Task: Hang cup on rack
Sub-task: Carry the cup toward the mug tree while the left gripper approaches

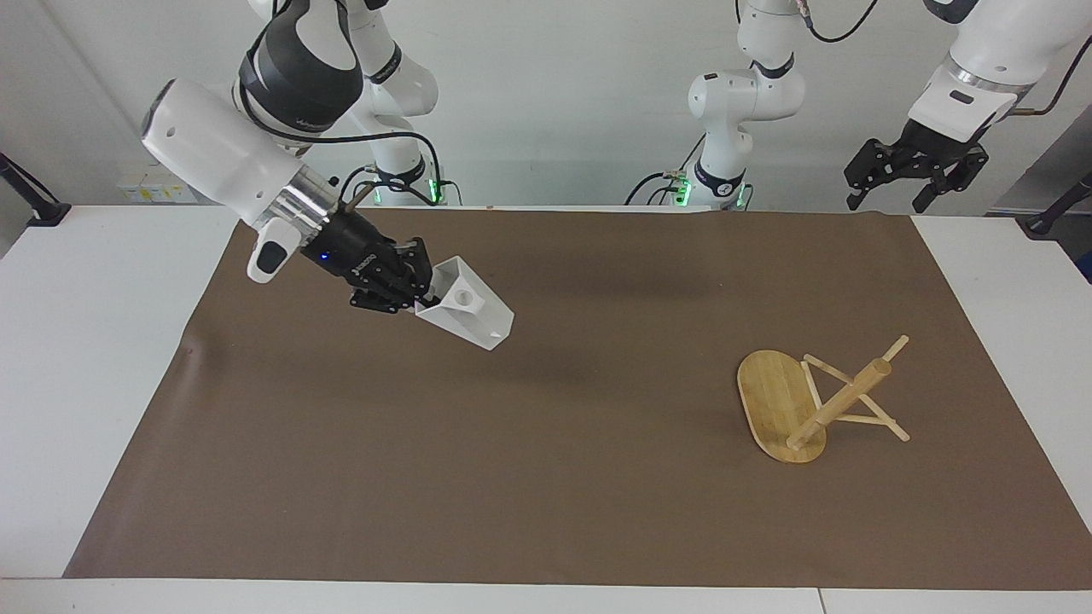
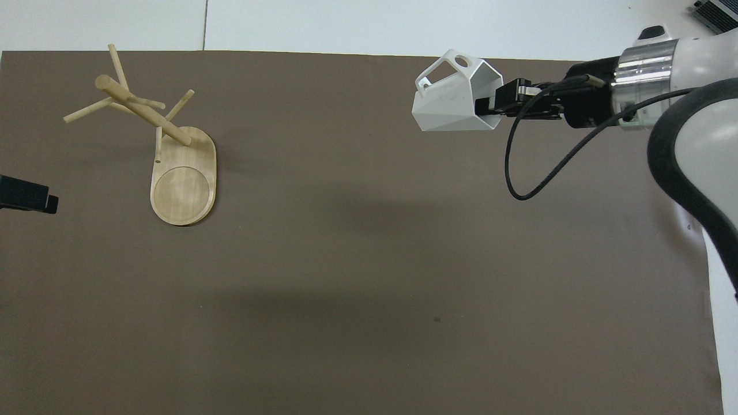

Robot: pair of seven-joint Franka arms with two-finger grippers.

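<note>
The white faceted cup [image 1: 473,320] [image 2: 450,106] hangs in the air, tipped on its side, with its handle and round hole turned upward. My right gripper [image 1: 424,298] [image 2: 487,106] is shut on the cup's rim wall, over the brown mat toward the right arm's end. The bamboo rack [image 1: 772,396] [image 2: 184,184] stands on its oval base toward the left arm's end, its post [image 1: 840,401] [image 2: 144,112] and thin pegs bare. My left gripper [image 1: 887,198] [image 2: 29,196] waits open, raised over the mat.
A brown mat [image 1: 546,477] [image 2: 369,276] covers most of the white table [image 1: 68,358]. Nothing lies on the mat between the cup and the rack.
</note>
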